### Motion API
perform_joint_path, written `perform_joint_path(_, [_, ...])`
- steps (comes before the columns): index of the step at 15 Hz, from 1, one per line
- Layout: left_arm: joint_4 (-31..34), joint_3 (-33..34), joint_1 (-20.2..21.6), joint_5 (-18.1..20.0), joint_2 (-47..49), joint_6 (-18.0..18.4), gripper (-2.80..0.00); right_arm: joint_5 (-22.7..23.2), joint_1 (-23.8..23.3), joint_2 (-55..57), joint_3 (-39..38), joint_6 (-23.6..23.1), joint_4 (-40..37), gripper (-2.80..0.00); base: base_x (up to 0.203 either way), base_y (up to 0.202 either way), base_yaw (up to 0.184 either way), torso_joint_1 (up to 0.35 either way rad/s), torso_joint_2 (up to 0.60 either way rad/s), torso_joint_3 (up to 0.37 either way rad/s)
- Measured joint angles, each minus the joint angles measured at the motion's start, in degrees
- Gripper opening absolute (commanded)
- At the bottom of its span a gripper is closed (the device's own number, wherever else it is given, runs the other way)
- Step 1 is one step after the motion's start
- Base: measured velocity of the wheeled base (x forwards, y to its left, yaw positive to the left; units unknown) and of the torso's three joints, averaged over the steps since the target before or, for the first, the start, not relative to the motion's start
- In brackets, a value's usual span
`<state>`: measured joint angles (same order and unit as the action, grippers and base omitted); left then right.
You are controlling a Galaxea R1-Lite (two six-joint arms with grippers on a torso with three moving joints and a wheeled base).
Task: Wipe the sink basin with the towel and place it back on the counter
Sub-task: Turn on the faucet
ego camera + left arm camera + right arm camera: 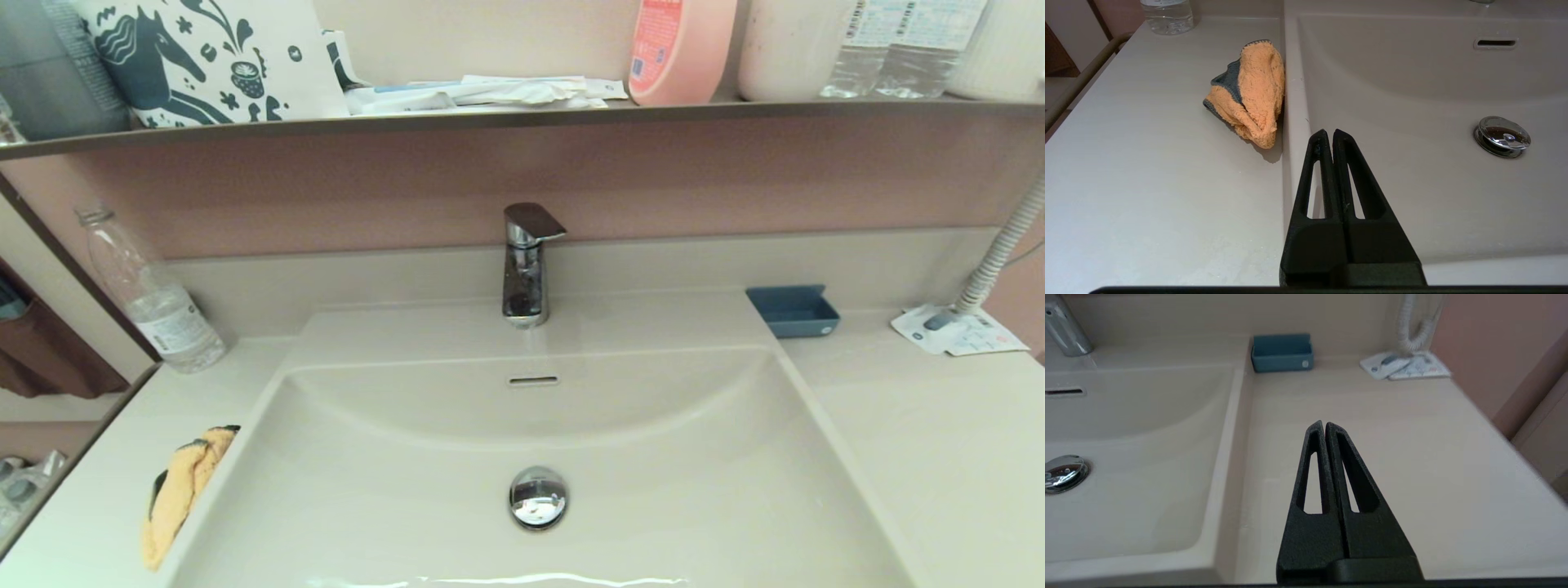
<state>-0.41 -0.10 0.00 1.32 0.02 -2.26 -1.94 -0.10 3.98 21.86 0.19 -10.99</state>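
The orange-yellow towel point(181, 490) point(1249, 92) with dark grey edging lies crumpled on the counter point(90, 506) point(1147, 163), tight against the left rim of the sink basin point(653, 457) point(1412, 90). The basin holds nothing; its chrome drain stopper point(538, 496) point(1502, 136) sits in the middle. My left gripper point(1329, 133) is shut and empty, hovering over the basin's left rim a short way on the near side of the towel. My right gripper point(1324, 425) is shut and empty over the counter to the right of the basin point(1126, 457). Neither gripper shows in the head view.
A chrome tap point(526, 265) stands behind the basin. A clear bottle point(151, 294) stands at the back left, a blue dish point(792, 310) point(1282, 353) at the back right, printed papers point(959, 331) and a ribbed hose point(1004, 245) beyond it. A brown shelf point(522, 118) carries bottles.
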Motion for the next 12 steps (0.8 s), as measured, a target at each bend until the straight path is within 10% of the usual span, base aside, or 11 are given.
perform_joint_path(8, [0.00, 0.00, 0.00, 0.00, 0.00, -0.02, -2.80, 4.07, 0.21, 27.15, 24.58, -6.55, -3.39, -2.80, 0.000, 0.000, 0.000, 0.000, 0.00, 0.000])
perform_joint_path(12, [0.01, 0.00, 0.00, 0.00, 0.00, 0.02, -2.80, 4.60, 6.57, 40.38, 30.18, -2.08, -2.82, -2.80, 0.000, 0.000, 0.000, 0.000, 0.00, 0.000])
